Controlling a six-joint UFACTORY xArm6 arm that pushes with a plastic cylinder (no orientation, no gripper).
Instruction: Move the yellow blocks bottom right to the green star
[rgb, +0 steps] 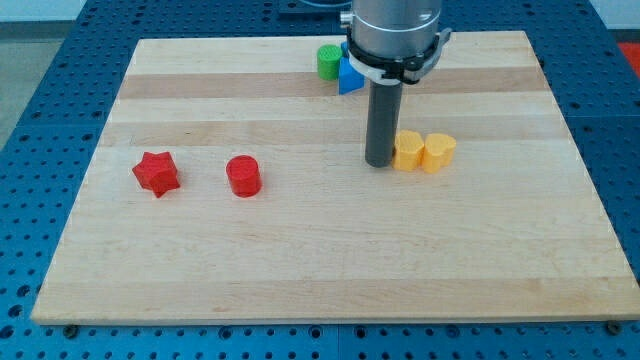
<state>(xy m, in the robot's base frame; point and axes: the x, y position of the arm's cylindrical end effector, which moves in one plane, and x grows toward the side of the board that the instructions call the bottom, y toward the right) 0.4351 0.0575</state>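
Observation:
Two yellow blocks sit side by side right of the board's middle: a yellow block (408, 151) on the left and a yellow block (438, 152) on the right, touching each other. My tip (379, 162) stands just left of the left yellow block, touching or nearly touching it. A green block (328, 61), a round cylinder, sits near the view's top, just left of the arm, with a blue block (348, 76) against its right side.
A red star (156, 173) and a red cylinder (243, 176) lie at the view's left. The wooden board (320, 270) lies on a blue perforated table. The arm's grey housing (392, 35) hangs over the board's top middle.

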